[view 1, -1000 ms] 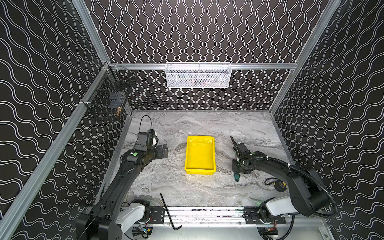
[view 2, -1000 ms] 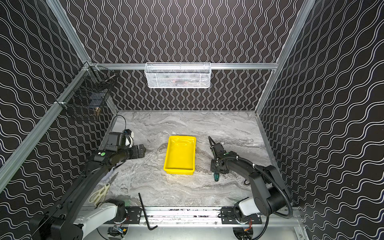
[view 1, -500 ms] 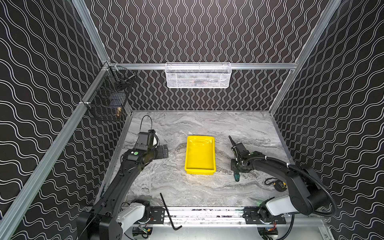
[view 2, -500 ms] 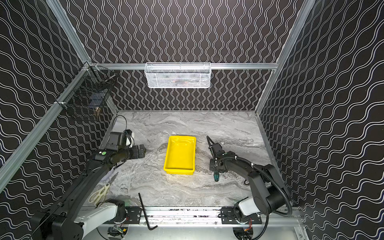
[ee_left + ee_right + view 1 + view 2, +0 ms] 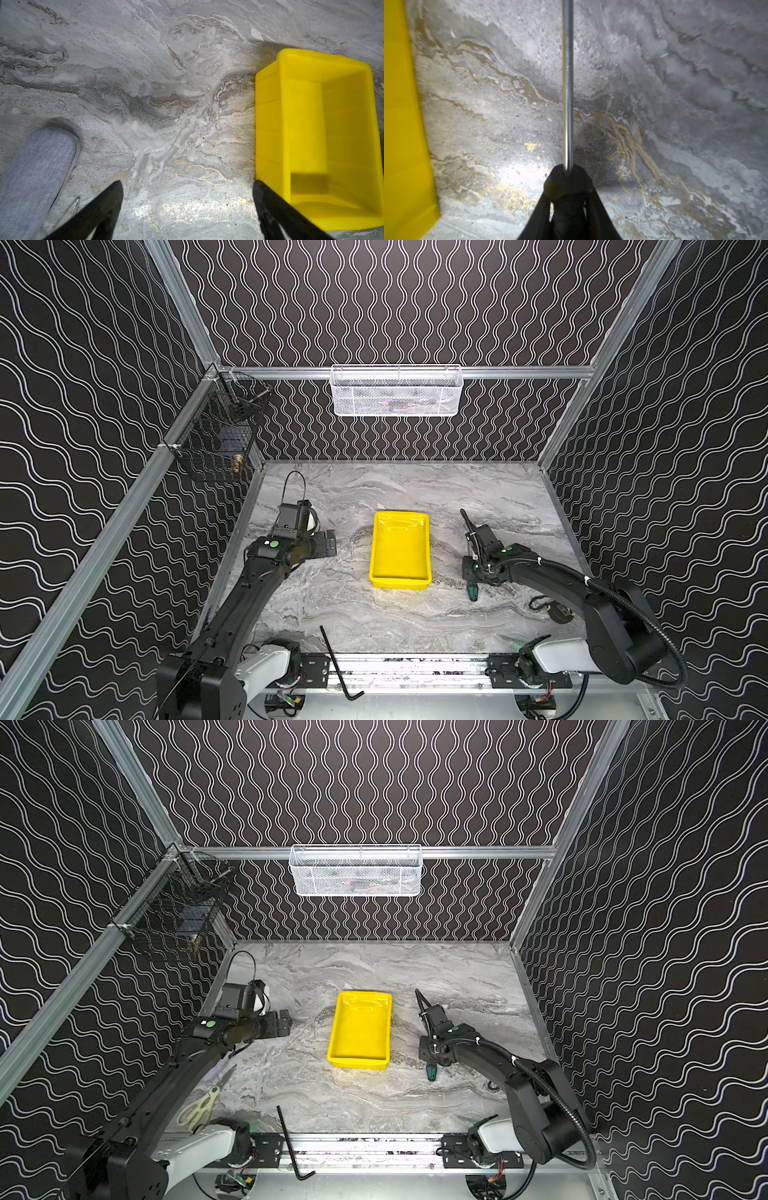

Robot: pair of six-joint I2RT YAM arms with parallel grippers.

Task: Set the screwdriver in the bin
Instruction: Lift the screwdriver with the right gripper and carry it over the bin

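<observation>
Roughly speaking, with twelve o'clock at the back wall, the scene reads from nine o'clock across to three. Scissors (image 5: 199, 1108) lie at about eight o'clock near the front, under the left arm. The left gripper (image 5: 329, 542) hovers at nine o'clock of the bin (image 5: 401, 583), jaws spread wide with nothing between them. Its wrist view shows bare marble between the fingertips (image 5: 117, 187), a grey fabric-covered thing (image 5: 35, 172) to one side and the yellow wall to the other. A black hex key (image 5: 332, 655) lies at seven o'clock, over the front rail.

The bin sits near the table's middle, empty, its long side running six to twelve. At about four o'clock of it lies the screwdriver (image 5: 473, 593), close beside but not touching, teal handle end toward six. The right gripper (image 5: 568, 182) is clamped shut on the black collar where the steel shaft (image 5: 568, 83) leaves the handle. I cannot tell whether the tool has left the marble.

It should handle as a light, stiff thing. The bare shaft looks smooth and round, so a hold there would likely slip or roll. The collar is the better place: thicker, grippier and near the heavier handle, so the tool should droop little. It may yet pivot between the pads.
</observation>
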